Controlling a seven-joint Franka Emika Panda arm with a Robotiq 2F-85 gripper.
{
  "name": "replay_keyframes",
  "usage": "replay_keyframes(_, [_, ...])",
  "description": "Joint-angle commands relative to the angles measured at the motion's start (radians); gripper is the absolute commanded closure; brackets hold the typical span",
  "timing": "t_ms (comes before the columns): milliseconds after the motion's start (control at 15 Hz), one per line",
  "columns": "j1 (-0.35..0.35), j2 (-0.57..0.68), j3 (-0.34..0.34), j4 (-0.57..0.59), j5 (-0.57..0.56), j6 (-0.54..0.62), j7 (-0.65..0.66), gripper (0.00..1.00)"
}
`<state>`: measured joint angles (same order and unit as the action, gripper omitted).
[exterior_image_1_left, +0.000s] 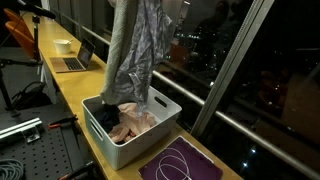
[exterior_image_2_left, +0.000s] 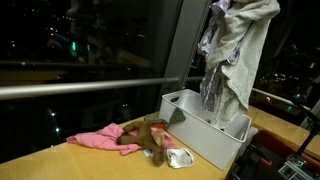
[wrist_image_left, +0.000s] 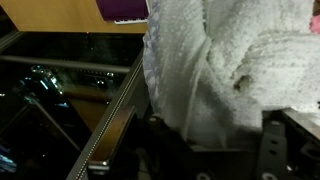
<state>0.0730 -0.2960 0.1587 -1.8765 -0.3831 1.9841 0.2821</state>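
Big crumpled grey-white cloth over the white rectangular plastic bin has a bluish streaky part. Inside the bin are peachy-pink fabric and a dark navy piece. Beside the bin are a flat purple mat and a bright pink rag.

Your grey cloth hangs high over the white bin. Pink cloth + brown item lie on desk, just beside bin.
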Motion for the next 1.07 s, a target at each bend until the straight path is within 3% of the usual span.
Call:
replay_keyframes(0, [-0.014,0.016,0.014,0.026,-0.018,-0.018,-0.011,1.0])
replay_keyframes(1000, [0.016,0.169,0.013,-0.193,-0.017,0.159,0.041,1.0])
